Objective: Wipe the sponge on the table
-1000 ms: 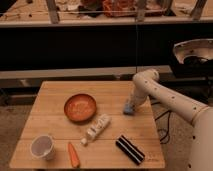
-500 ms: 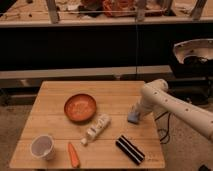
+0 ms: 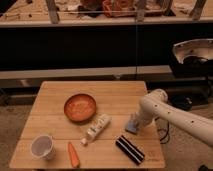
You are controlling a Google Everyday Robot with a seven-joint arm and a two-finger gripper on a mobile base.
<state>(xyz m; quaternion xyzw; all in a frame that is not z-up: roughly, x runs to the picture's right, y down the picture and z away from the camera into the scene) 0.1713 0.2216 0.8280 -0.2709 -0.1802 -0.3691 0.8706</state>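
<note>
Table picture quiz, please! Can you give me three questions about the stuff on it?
1. True or false: the cup stands at the table's far edge.
2. What is the claw down at? A carrot, B sponge, C bowl.
3. Fill in: the striped block lies near the table's ____ edge (front or back).
Key: 1 false, it stands at the front left corner. 2 B, on the table's right side. 3 front.
</note>
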